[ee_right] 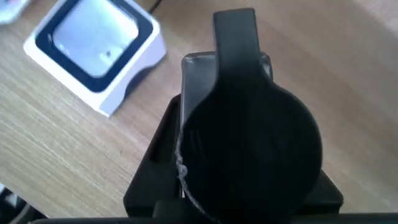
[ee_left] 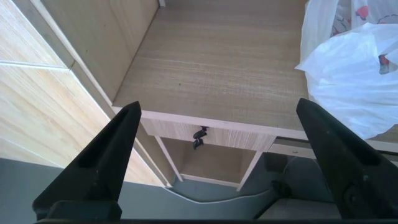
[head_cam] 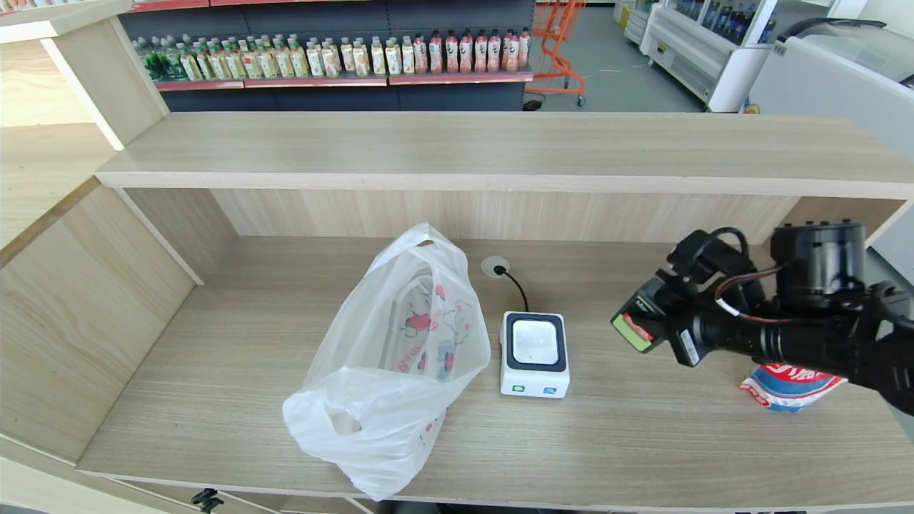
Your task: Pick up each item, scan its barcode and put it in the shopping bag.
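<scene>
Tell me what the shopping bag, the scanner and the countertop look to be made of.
Shopping bag: thin white plastic film, translucent and crinkled; red and pink cartoons are printed on it.
Scanner: hard, glossy white plastic housing with a dark frame and a glassy window that catches light.
Countertop: matt wood grain, probably laminate; solid wood cannot be ruled out.

Beyond my wooden counter (head_cam: 235, 371), far off, I see a shelf (head_cam: 314, 83) of bottles (head_cam: 335, 57), an orange cart (head_cam: 564, 50), and freezers (head_cam: 703, 53) far right.
</scene>
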`<state>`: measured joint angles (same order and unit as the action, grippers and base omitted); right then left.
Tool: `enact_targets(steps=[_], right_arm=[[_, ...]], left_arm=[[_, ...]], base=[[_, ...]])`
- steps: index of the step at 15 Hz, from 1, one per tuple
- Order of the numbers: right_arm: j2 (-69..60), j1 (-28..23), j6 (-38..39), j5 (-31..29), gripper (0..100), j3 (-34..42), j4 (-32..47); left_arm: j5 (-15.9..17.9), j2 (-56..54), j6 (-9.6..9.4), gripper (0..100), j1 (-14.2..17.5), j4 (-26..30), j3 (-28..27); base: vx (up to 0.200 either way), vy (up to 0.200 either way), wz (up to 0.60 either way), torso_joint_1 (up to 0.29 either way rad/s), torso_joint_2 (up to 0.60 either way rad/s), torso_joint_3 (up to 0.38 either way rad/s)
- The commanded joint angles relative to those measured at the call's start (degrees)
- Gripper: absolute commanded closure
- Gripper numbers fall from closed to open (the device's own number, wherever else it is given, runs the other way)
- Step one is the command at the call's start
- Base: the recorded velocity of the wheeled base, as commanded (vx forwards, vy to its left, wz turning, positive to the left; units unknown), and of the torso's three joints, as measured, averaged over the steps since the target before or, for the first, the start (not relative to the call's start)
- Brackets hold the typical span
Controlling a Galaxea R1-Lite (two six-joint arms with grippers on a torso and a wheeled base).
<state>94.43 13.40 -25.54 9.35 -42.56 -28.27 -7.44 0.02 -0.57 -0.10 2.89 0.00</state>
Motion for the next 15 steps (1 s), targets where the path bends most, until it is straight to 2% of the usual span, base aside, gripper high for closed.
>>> enact_targets(steps=[1,2,3,4,5,6,7,8,9,10,11,12,14,15], right_arm=[[-14.2,2.2,-2.1,1.8,100,3.7,-1.6],[-16.5,3.0,-8.0,2.9,100,7.0,-2.0],[-18.8,2.5,-22.1,4.6,100,13.3,-5.4],[-19.0,0.0,-32.9,6.6,100,15.0,-9.4],[-18.8,-1.9,-39.3,9.0,100,15.1,-10.5],[-18.7,-2.8,-48.4,17.1,100,15.1,-10.6],[-18.6,-2.8,-50.8,19.8,100,15.2,-10.6],[-17.9,-2.3,-63.2,27.5,100,15.2,-10.2],[-16.7,-1.9,-73.9,31.2,100,15.1,-10.1],[-16.4,-1.2,-81.1,33.0,100,15.0,-10.3],[-16.2,0.8,-90.4,34.9,100,15.0,-10.2],[-15.9,2.8,-94.8,35.6,100,15.0,-10.2],[-12.4,10.9,-105.8,35.9,100,14.7,-10.3],[-10.8,13.8,-108.3,35.9,100,14.4,-10.7]], left_arm=[[0.0,0.0,0.05,0,0.0,-0.1,0.0],[0.0,0.0,0.05,0,0.0,0.0,0.0],[0.0,0.0,-0.04,0,0.0,-0.1,0.0],[0.0,0.0,0.05,0,0.0,0.0,0.0],[0.0,0.0,-0.04,0,0.0,0.0,0.0],[0.0,0.0,-0.04,0,0.0,0.0,0.0],[0.0,0.0,0.05,0,0.0,0.0,0.0],[0.0,0.0,-0.04,0,0.0,-0.1,0.0],[0.0,0.0,0.05,0,0.0,0.0,0.0],[0.0,0.0,0.05,0,0.0,0.0,0.0],[0.0,0.0,0.05,0,0.0,0.0,0.0],[0.0,0.0,0.05,0,0.0,0.0,0.0],[0.0,0.0,0.05,0,0.0,0.0,0.0],[0.0,0.0,0.05,0,0.0,0.0,0.0]], base=[[0.000,0.000,0.00,0.000,0.00,0.000],[0.000,0.000,0.00,0.000,0.00,0.000],[0.000,0.000,0.00,0.000,0.00,0.000],[0.000,0.000,0.00,0.000,0.00,0.000],[0.000,0.000,0.00,0.000,0.00,0.000],[0.000,0.000,0.00,0.000,0.00,0.000],[0.000,0.000,0.00,0.000,0.00,0.000],[0.000,0.000,0.00,0.000,0.00,0.000],[0.000,0.000,0.00,0.000,0.00,0.000],[0.000,0.000,0.00,0.000,0.00,0.000],[0.000,0.000,0.00,0.000,0.00,0.000],[0.000,0.000,0.00,0.000,0.00,0.000],[0.000,0.000,0.00,0.000,0.00,0.000],[0.000,0.000,0.00,0.000,0.00,0.000]])
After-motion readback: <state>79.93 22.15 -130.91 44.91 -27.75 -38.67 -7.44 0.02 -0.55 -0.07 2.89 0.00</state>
